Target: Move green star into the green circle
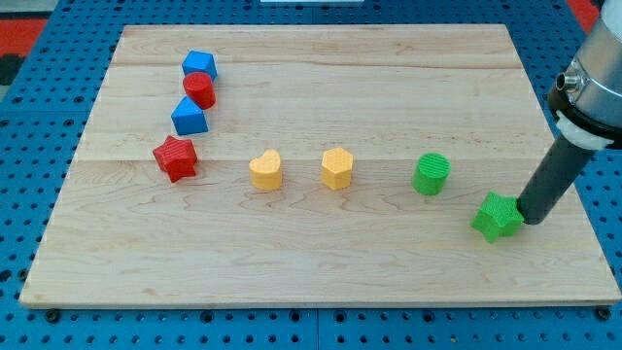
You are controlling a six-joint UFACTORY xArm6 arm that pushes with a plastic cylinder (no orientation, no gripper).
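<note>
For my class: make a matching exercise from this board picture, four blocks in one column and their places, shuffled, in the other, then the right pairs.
Blocks
1. green star
2. green cylinder
3. red star
4. yellow heart

Places
A. far toward the view's left
B. against my tip, low at the view's right
C. up-left of the green star
D. just left of the yellow hexagon

Pairs: 1-B, 2-C, 3-A, 4-D

On the wooden bench [321, 267], at the view's left: a blue block [200, 66], seemingly a cube, touching a red cylinder [200, 89]; a blue wedge-like block [190, 117]; a red star [176, 157]. Mid-board, a yellow heart [265, 170] and yellow hexagon [337, 168].
</note>
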